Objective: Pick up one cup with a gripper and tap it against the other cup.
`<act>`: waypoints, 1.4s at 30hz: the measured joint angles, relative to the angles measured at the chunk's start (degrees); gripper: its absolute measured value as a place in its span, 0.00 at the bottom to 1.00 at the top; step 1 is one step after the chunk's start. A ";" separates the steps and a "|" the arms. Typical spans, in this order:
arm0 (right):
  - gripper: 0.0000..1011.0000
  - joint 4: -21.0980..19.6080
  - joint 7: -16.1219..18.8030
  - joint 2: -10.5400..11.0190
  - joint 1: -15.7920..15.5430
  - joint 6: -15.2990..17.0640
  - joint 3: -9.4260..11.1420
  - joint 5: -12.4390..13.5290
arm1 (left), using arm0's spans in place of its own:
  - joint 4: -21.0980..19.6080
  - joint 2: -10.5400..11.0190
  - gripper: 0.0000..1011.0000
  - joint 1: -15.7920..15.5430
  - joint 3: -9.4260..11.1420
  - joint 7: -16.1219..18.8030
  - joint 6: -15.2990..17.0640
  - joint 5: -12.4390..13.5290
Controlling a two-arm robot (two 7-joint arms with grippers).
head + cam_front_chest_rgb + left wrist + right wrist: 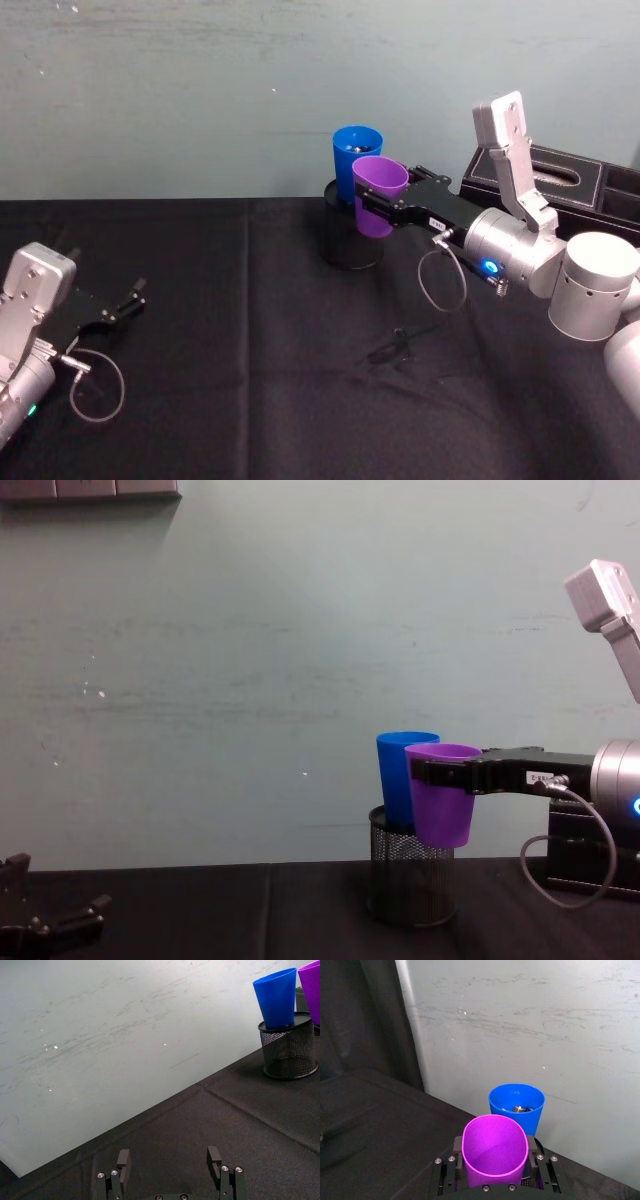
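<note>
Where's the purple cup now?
Head view, just right of centre: right tool holds the purple cup aloft, close beside the blue cup on the mesh holder; left tool rests lower left.

1. Bare table point(250, 330) lay open from 6 to 9 o'clock of the mesh holder point(345, 250).
2. Blue cup point(352, 150) stood on the holder. Purple cup point(380, 178), clamped in the right gripper point(372, 208), hung just beside it and blocked 4 o'clock.
3. Black box point(570, 185) at 3 o'clock, wall point(200, 100) at 12.
4. Small dark object point(392, 347) lay at 5 o'clock.
5. Left gripper point(168, 1160), fingers spread, at 8 o'clock, well apart.

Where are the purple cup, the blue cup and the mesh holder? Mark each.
purple cup point(445, 818), chest view, lower side wall.
blue cup point(276, 1001), left wrist view, side wall.
mesh holder point(290, 1055), left wrist view, mesh wall.
</note>
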 joint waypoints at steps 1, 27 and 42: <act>0.71 0.00 0.00 0.00 0.00 0.00 0.00 0.00 | 0.00 0.00 0.99 0.00 0.00 0.00 0.00 0.00; 0.71 0.00 0.00 0.00 0.00 0.00 0.00 0.00 | 0.00 0.00 0.99 0.00 0.00 0.00 0.00 0.00; 0.71 0.00 0.00 0.00 0.00 0.00 0.00 0.00 | 0.00 0.00 0.99 0.00 0.00 0.00 0.00 0.00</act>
